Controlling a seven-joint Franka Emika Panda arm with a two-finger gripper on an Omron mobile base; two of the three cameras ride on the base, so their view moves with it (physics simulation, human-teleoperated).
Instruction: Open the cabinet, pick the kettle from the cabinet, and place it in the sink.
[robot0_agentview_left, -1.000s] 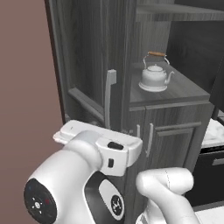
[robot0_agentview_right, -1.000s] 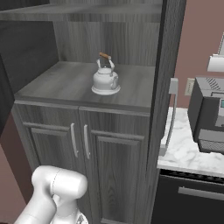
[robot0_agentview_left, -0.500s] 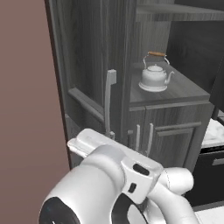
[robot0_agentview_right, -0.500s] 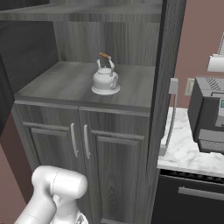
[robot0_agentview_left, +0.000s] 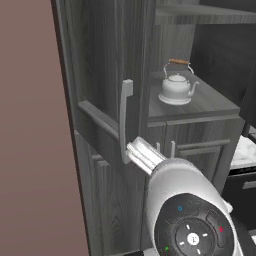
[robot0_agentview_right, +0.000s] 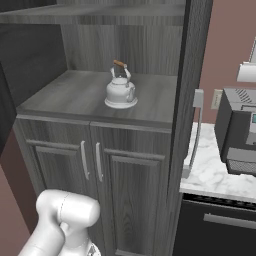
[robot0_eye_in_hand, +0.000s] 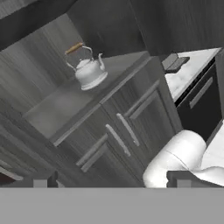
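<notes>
The cabinet (robot0_agentview_right: 192, 60) stands open, its left door (robot0_agentview_left: 100, 75) swung out with a long silver bar handle (robot0_agentview_left: 125, 120). The white-silver kettle (robot0_agentview_left: 176, 86) (robot0_agentview_right: 120, 91) sits upright on the cabinet's shelf (robot0_agentview_right: 70, 97), its wooden handle bar up. In the hand view the kettle (robot0_eye_in_hand: 89, 70) lies far ahead and above my gripper (robot0_eye_in_hand: 111, 181). The gripper is open, its two fingertips (robot0_eye_in_hand: 43, 180) wide apart with nothing between them. The sink is out of view.
Below the shelf are shorter dark grey doors with small handles (robot0_agentview_right: 90, 160) (robot0_eye_in_hand: 124, 131). The cabinet's right door edge and its handle (robot0_agentview_right: 195, 132) stand beside a marble counter (robot0_agentview_right: 210, 172) with a grey appliance (robot0_agentview_right: 240, 130). My arm (robot0_agentview_left: 185, 215) bulks low in front.
My arm has swung in the left base view, its big joint now close to the camera below the door handle. The kettle and doors have not moved.
</notes>
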